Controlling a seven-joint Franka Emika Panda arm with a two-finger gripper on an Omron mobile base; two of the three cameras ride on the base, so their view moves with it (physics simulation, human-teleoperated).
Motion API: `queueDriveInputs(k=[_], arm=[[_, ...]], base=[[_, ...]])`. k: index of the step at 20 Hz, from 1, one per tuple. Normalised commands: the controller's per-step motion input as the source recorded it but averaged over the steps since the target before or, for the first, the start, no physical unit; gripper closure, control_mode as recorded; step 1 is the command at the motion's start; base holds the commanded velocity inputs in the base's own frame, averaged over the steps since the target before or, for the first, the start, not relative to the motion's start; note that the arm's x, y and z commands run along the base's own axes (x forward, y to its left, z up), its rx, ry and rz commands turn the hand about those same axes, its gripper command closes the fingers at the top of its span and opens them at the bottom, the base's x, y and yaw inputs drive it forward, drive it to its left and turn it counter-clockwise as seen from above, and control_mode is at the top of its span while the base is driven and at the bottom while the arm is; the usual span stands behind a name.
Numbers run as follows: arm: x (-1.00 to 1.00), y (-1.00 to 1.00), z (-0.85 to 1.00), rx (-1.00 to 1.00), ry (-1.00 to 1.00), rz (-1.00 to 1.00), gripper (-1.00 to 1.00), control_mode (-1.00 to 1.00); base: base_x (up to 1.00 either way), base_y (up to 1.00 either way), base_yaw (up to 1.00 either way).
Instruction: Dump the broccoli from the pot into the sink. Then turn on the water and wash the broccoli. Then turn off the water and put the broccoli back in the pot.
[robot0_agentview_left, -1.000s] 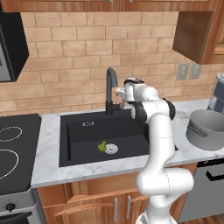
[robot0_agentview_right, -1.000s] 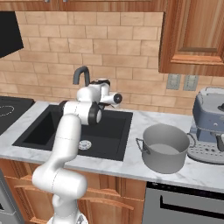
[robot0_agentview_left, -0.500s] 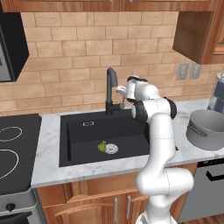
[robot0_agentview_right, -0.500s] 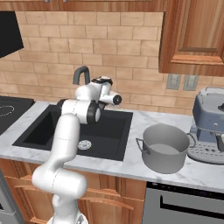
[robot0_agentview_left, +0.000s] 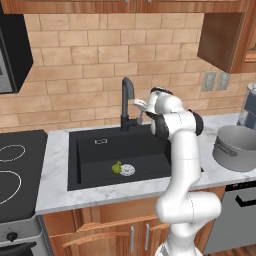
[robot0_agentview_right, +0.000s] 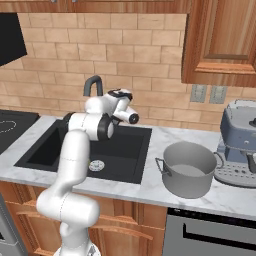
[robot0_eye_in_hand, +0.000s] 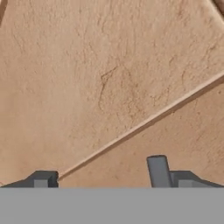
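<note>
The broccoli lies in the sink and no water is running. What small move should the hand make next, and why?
Probably a small push of the open hand against the faucet lever. The broccoli already lies by the drain in the sink, the pot stands on the counter, no stream shows, and the hand hovers beside the faucet, facing the brick wall.

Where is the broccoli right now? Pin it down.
In the left base view the broccoli lies on the floor of the black sink, touching the left side of the round silver drain, in front of the faucet.
</note>
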Motion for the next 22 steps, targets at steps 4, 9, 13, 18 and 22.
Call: queueDriveInputs(k=[4,9,13,18,22], arm=[[-0.14,-0.45,0.83,-0.04,-0.08,-0.05,-1.0,-1.0],[-0.4,-0.61,0.9,-0.08,-0.07,-0.1,-1.0,-1.0],[-0.79,-0.41,0.8,-0.07,-0.03,-0.11,-1.0,-1.0],[-1.0,-0.08,0.65,-0.03,0.0,-0.12,-1.0,-1.0],[-1.0,0.0,0.58,-0.02,0.0,-0.14,-1.0,-1.0]], base=[[0.0,0.0,0.0],[0.0,0.0,0.0],[0.0,0.0,0.0],[0.0,0.0,0.0],[0.0,0.0,0.0]])
